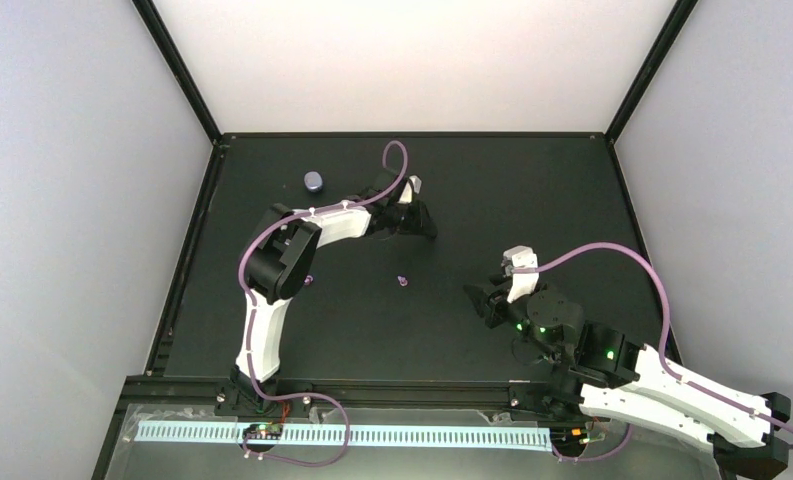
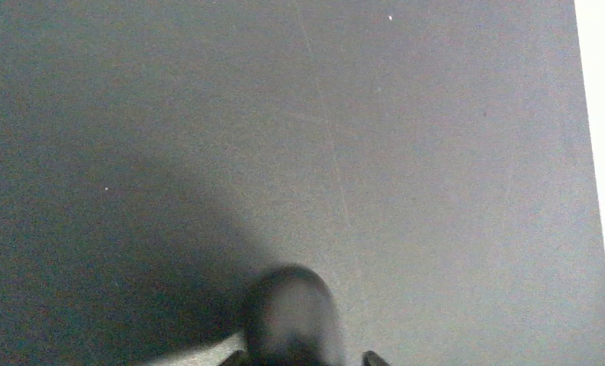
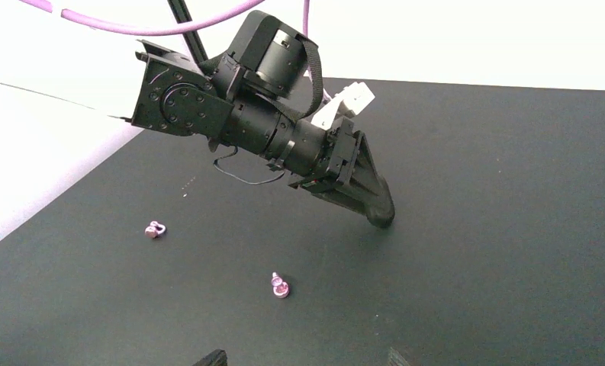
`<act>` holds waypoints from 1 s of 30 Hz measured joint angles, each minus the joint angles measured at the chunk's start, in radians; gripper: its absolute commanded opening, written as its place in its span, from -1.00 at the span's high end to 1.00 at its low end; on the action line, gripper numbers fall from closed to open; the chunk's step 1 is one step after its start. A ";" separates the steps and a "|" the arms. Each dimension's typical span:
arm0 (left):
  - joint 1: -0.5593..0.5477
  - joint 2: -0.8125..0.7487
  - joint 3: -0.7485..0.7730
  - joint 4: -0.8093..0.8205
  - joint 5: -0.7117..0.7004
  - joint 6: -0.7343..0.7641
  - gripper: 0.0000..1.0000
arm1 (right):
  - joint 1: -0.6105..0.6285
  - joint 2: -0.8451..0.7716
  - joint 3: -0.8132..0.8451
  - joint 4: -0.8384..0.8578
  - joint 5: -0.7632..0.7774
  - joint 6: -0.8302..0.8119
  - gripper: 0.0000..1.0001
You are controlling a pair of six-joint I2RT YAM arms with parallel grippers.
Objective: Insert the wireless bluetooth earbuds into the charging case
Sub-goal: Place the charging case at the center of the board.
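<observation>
The lavender charging case lies at the far left of the black table, seen only in the top view. One lilac earbud lies mid-table and shows in the right wrist view. The other earbud lies by the left arm's elbow and also shows in the right wrist view. My left gripper is low over the table, right of the case and beyond the mid-table bud. A blurred dark rounded shape sits between its fingertips. My right gripper is open and empty, right of the mid-table bud.
The left arm's wrist and gripper hang over the table beyond the buds, tip near the surface. Black frame rails border the table. Purple cables loop over both arms.
</observation>
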 measured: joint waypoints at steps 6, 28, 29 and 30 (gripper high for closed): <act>0.000 -0.002 0.006 -0.028 -0.011 0.018 -0.56 | 0.000 0.002 0.000 -0.001 0.006 0.000 -0.08; 0.406 -0.196 0.097 -0.278 -0.451 0.140 -0.97 | 0.000 0.051 0.000 0.006 -0.006 0.003 -0.09; 0.413 -0.152 0.148 -0.302 -0.468 0.146 -0.97 | 0.000 0.052 0.000 0.011 -0.006 0.003 -0.09; 0.419 -0.112 0.196 -0.330 -0.484 0.151 -0.98 | 0.000 0.054 0.000 0.015 -0.006 0.003 -0.09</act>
